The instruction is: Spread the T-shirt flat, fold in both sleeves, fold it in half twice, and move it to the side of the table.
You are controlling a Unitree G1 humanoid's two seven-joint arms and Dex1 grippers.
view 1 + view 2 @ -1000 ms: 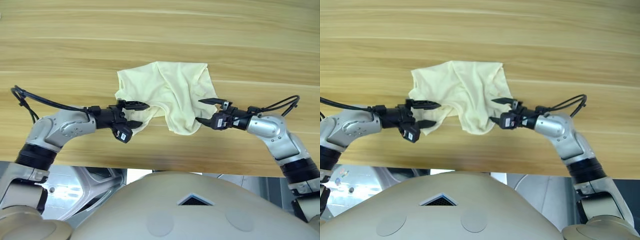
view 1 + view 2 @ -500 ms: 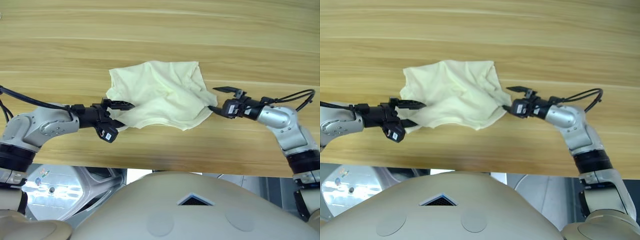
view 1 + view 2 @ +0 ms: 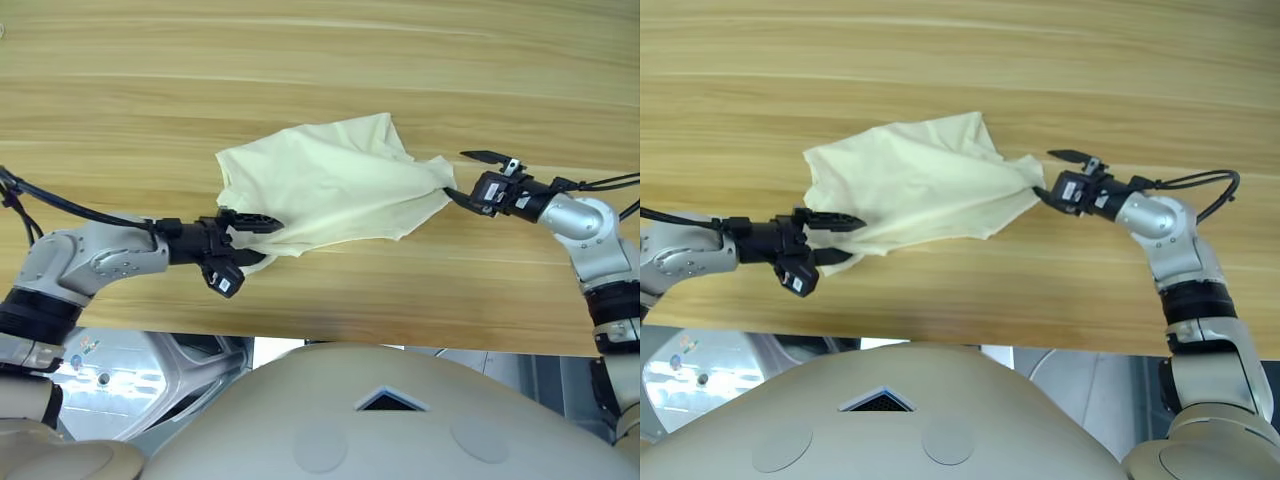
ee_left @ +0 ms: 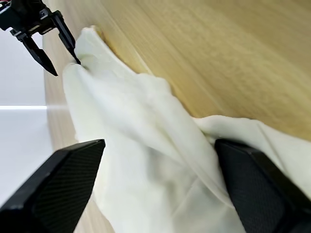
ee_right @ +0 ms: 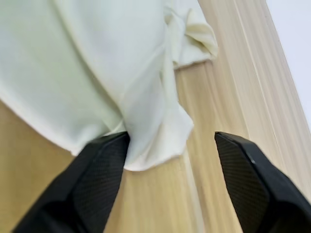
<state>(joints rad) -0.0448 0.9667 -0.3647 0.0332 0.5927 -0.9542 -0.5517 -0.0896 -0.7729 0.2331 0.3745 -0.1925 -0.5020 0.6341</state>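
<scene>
Yellow T-shirt (image 3: 330, 185) lies bunched between left gripper (image 3: 268, 240) and right gripper (image 3: 456, 175), the left spread wide, the right partly open, so pinch opposite hems firmly, then draw apart evenly.

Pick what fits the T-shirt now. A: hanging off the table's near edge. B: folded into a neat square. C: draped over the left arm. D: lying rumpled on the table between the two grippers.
D: the T-shirt lies creased on the table, the open left gripper at one end and the partly open right gripper at the other.
</scene>
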